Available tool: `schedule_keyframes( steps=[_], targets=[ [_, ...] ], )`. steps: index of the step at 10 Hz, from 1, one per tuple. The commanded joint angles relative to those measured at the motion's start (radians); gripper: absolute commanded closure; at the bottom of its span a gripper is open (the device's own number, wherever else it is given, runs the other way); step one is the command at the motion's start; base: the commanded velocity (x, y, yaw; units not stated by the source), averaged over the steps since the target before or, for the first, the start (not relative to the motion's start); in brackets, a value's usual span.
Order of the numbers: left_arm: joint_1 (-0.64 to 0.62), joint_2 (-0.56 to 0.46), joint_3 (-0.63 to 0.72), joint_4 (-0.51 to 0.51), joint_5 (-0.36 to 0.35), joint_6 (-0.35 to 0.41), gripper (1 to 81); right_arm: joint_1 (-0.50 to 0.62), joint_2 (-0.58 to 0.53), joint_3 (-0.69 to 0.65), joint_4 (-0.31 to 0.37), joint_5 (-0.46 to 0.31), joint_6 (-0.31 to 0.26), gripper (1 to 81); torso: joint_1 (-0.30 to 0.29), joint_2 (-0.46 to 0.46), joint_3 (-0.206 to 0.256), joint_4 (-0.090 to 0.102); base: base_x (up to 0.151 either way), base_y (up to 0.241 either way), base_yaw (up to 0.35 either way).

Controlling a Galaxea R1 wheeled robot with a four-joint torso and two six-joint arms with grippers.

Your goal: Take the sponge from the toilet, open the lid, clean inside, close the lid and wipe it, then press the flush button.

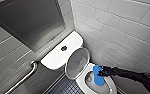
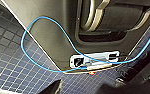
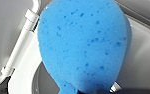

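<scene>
A bathroom corner with pale grey wall tiles (image 1: 121, 27) and a dark small-tiled floor (image 1: 66, 88). At upper left of the head view hangs a large dull metal panel (image 1: 31, 20); below it, at lower left, a silver grab bar (image 1: 24, 78) slants along the wall. In the centre stands the toilet (image 1: 56, 58), its flat white tank top carrying a round flush button (image 1: 64, 48). Just right of the tank the lid (image 1: 77, 62) stands raised, leaning back toward it. At lower right the sponge (image 1: 98, 77), bright blue, hangs over the open bowl (image 1: 110, 88) at its rim; contact with the ceramic cannot be made out. The right gripper (image 1: 101, 72) pinches the sponge's narrow part, its black arm reaching in from the right edge. In the left wrist view, low in frame over the floor, the left gripper (image 2: 88, 89) is spread open.
</scene>
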Motion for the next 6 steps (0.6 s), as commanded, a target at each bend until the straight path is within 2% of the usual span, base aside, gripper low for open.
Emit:
schedule_keyframes(
  steps=[1,6],
  targets=[
    [0.047,-0.003,0.000,0.004,0.092,0.001,1.0,0.058,-0.186,0.236,0.022,-0.001,0.074,81.1,0.000,0.000,0.000,0.000,0.000,0.000,0.000],
    [0.045,-0.003,0.002,0.004,0.092,0.001,1.0,-0.063,-0.292,0.303,0.022,0.090,0.100,81.1,0.000,0.000,0.000,0.000,0.000,0.000,0.000]
  ],
)
